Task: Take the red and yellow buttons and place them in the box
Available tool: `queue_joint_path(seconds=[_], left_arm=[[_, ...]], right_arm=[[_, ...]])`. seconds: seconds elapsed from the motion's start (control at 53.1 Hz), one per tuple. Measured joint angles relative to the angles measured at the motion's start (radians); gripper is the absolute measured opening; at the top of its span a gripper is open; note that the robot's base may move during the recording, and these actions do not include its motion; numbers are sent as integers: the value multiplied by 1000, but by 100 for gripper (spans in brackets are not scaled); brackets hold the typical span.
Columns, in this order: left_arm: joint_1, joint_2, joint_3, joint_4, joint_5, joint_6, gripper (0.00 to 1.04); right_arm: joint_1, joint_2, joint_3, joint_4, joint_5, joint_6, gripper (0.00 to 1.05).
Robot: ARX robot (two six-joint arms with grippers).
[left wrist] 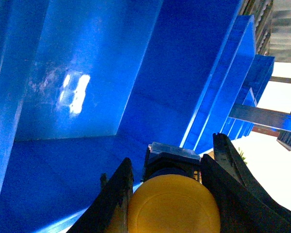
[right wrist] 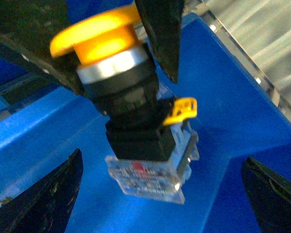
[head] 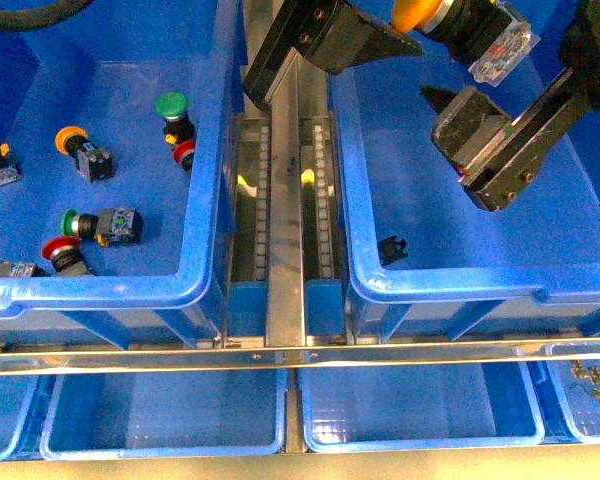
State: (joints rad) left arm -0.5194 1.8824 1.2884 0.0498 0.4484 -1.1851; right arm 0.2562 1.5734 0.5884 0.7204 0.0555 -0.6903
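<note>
Gripping the yellow button (head: 460, 28) at its cap, the left gripper (left wrist: 170, 160) holds it above the box (head: 450, 283). Right gripper (right wrist: 161, 160) hangs just beside this button, jaws wide apart, empty. Red buttons lie in the neighbouring bin (head: 208, 150).

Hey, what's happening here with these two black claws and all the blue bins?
The left gripper is clamped on a yellow mushroom-capped push-button switch, holding it in the air above the large deep blue plastic bin on the right. The right gripper hangs open just beside it, gripping nothing. Several more red, yellow and green capped switches lie in the other big blue bin on the left.
</note>
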Motion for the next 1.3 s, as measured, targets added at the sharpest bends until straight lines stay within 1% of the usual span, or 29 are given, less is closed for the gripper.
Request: queue_joint_path(seconds=[0.245,0.32,0.377,0.396,0.433,0.452,0.584,0.622,0.678,0.829,0.924,0.961,1.055,1.074,1.112,1.225,1.263,1.3], left_arm=[[0,14,0,2,-3,-10,34],[0,16,0,5,-3,-10,34],[0,16,1,5,-3,-11,34],[0,16,1,5,-3,-11,34],[1,17,2,5,-3,-11,34],[2,18,2,5,-4,-11,34],[5,23,8,5,-3,-13,34],[5,24,9,5,-5,-13,34],[6,27,11,5,-6,-10,34],[10,30,14,2,-17,7,34],[19,30,14,0,-34,21,45],[26,29,14,-7,-55,38,50],[79,-3,-23,-46,-116,90,70],[84,-7,-29,-48,-125,101,71],[106,-23,-53,-52,-138,122,79],[153,-50,-96,-68,-153,171,94],[166,-59,-109,-68,-150,185,98],[179,-70,-122,-68,-146,200,98]], right_arm=[[5,50,51,3,0,-3,97],[-1,51,58,-3,-7,-6,82],[-3,52,58,-10,-16,-6,75],[-5,53,58,-12,-19,-7,71],[-6,53,58,-14,-22,-8,68],[-8,53,58,-17,-26,-10,64],[-16,53,56,-22,-37,-11,48],[-16,53,56,-22,-36,-11,44],[-18,53,55,-24,-38,-12,42],[-21,53,53,-27,-38,-11,42],[-21,53,53,-30,-37,-11,42],[-22,53,51,-35,-33,-11,42],[-34,54,31,-42,-25,-10,41],[-36,55,29,-43,-25,-10,41],[-42,55,22,-47,-23,-11,41],[-48,55,12,-55,-26,-11,41],[-50,55,9,-57,-27,-12,41],[-53,55,6,-60,-27,-12,41]])
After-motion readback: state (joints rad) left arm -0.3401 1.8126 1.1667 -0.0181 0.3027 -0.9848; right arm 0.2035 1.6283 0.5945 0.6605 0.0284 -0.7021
